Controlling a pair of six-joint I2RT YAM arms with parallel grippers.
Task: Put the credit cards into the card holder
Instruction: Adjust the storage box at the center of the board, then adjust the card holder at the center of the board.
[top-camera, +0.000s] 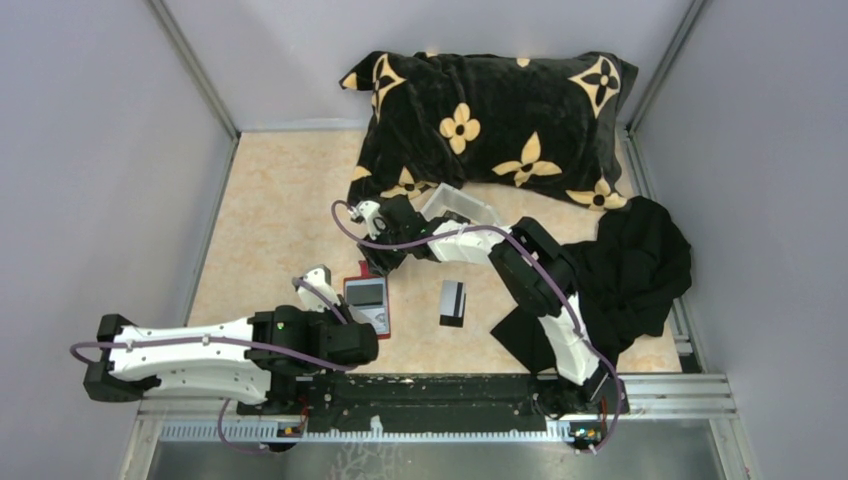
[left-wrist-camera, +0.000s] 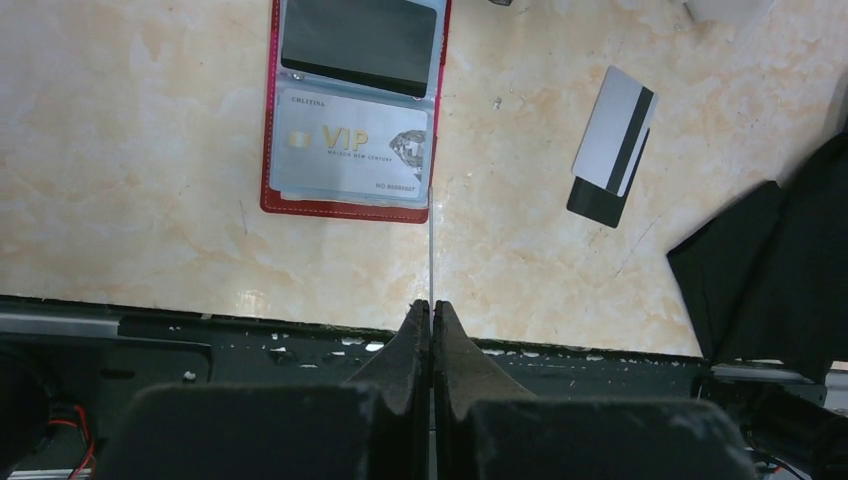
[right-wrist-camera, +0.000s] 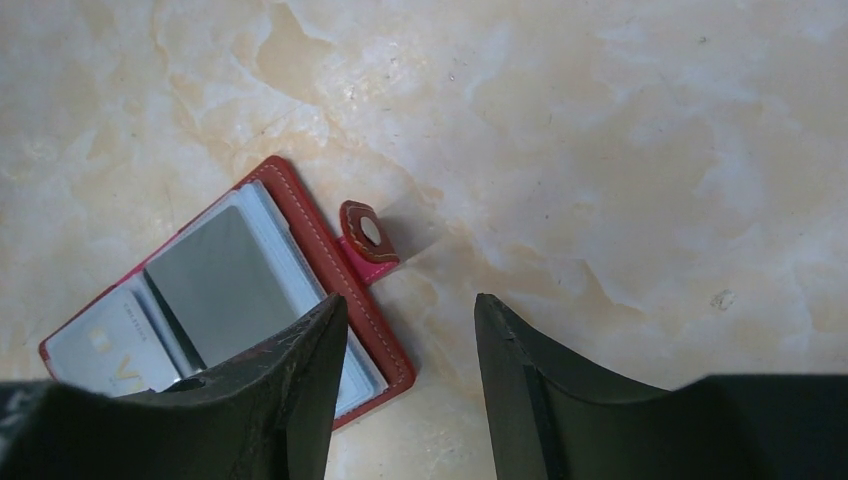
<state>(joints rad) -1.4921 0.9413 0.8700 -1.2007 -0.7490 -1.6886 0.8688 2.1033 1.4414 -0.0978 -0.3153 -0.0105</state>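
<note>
The red card holder (top-camera: 368, 303) lies open on the table, with a silver VIP card (left-wrist-camera: 355, 150) in one clear pocket and a dark card (left-wrist-camera: 360, 40) in the pocket beyond. My left gripper (left-wrist-camera: 431, 305) is shut on a thin credit card (left-wrist-camera: 430, 255), seen edge-on and pointing at the holder's right edge. Two more credit cards (left-wrist-camera: 612, 145), a pale one with a black stripe on top of a black one, lie to the right of the holder. My right gripper (right-wrist-camera: 411, 298) hovers open over the holder's far corner, beside its snap tab (right-wrist-camera: 365, 232), holding nothing.
A small clear-white tray (top-camera: 462, 208) sits behind the right arm, in front of a black pillow with gold flowers (top-camera: 490, 125). A black cloth (top-camera: 630, 265) is heaped at the right. The black rail (top-camera: 430, 395) runs along the near table edge.
</note>
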